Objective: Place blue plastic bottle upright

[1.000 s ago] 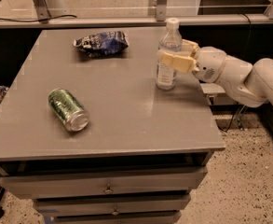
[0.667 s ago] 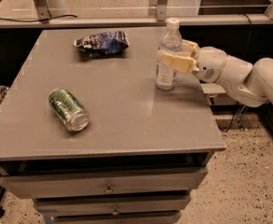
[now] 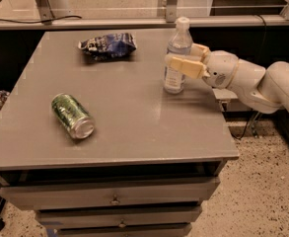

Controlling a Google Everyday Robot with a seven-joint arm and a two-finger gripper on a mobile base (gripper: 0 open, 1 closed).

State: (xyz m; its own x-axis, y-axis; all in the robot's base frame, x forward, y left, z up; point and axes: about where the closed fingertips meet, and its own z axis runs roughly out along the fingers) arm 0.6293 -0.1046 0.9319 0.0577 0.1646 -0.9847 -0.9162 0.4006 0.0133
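Observation:
The blue plastic bottle (image 3: pixel 175 78) stands upright on the grey table (image 3: pixel 134 117), near its back right edge, white cap on top. My gripper (image 3: pixel 178 57) reaches in from the right and is opening around the bottle's middle. One cream finger (image 3: pixel 186 66) crosses in front of the bottle and the other sits behind it. The bottle's base rests on the tabletop.
A green metal drink can (image 3: pixel 72 115) lies on its side at the front left. A dark blue and white snack bag (image 3: pixel 107 45) lies at the back. A rail runs behind the table. Drawers sit below the front edge.

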